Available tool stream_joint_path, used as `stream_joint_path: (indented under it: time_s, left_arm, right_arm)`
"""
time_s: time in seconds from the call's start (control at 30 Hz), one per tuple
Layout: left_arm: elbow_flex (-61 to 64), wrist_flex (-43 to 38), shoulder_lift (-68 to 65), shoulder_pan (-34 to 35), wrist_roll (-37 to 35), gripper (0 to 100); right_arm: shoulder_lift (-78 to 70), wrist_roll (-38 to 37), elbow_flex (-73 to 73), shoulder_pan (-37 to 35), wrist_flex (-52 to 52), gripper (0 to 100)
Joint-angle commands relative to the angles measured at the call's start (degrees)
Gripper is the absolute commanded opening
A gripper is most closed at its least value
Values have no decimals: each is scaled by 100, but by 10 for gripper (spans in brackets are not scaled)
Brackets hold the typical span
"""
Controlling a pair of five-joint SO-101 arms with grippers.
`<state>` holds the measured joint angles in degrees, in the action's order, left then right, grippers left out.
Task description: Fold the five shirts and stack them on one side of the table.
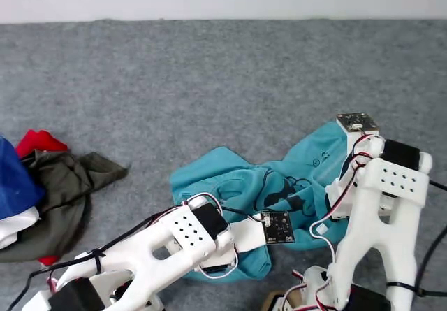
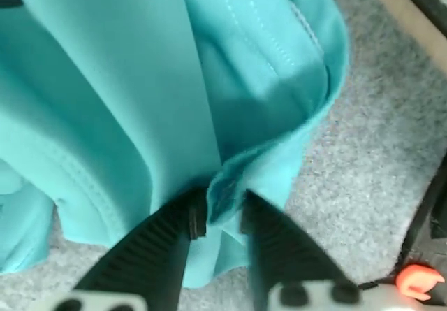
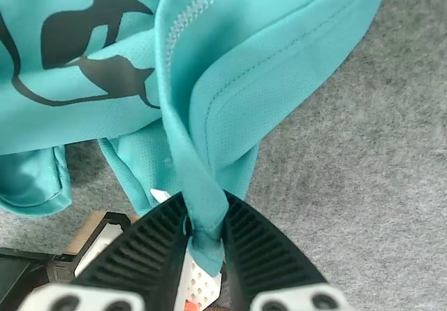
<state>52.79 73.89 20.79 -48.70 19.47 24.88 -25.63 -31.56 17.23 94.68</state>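
Note:
A teal shirt (image 1: 279, 178) with a black print lies crumpled on the grey table near the front, between the two arms. My left gripper (image 2: 222, 217) is closing on a fold of the teal shirt's hem (image 2: 237, 101), at the shirt's front left part in the high view. My right gripper (image 3: 204, 228) is shut on another edge of the teal shirt (image 3: 230, 94), holding a pinched strip of cloth at the shirt's right side. A heap of other shirts (image 1: 42, 192) in blue, olive, red and white sits at the left edge.
The grey carpet-like table top (image 1: 230, 80) stretches open behind the teal shirt. The arm bases (image 1: 328, 290) stand at the front edge. A light wall strip runs along the back.

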Motion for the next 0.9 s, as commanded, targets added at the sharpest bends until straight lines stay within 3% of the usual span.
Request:
stream_joint_path:
  time_s: [0.0,0.2,0.5,0.7,0.87]
  left_arm:
    - [-13,-62,176,-44,-44,15]
    - [-233,176,229,-26,-35,14]
    - [-2176,1908,237,149,0,14]
    - [-3644,2558,237,1196,9,14]
    - [-4576,2611,237,2470,9,14]
  right_arm:
    - [224,0,53,48,40,9]
    - [224,0,53,48,48,9]
    - [233,0,62,66,48,9]
    - [233,-9,114,75,57,9]
    - [233,0,1090,66,576,9]
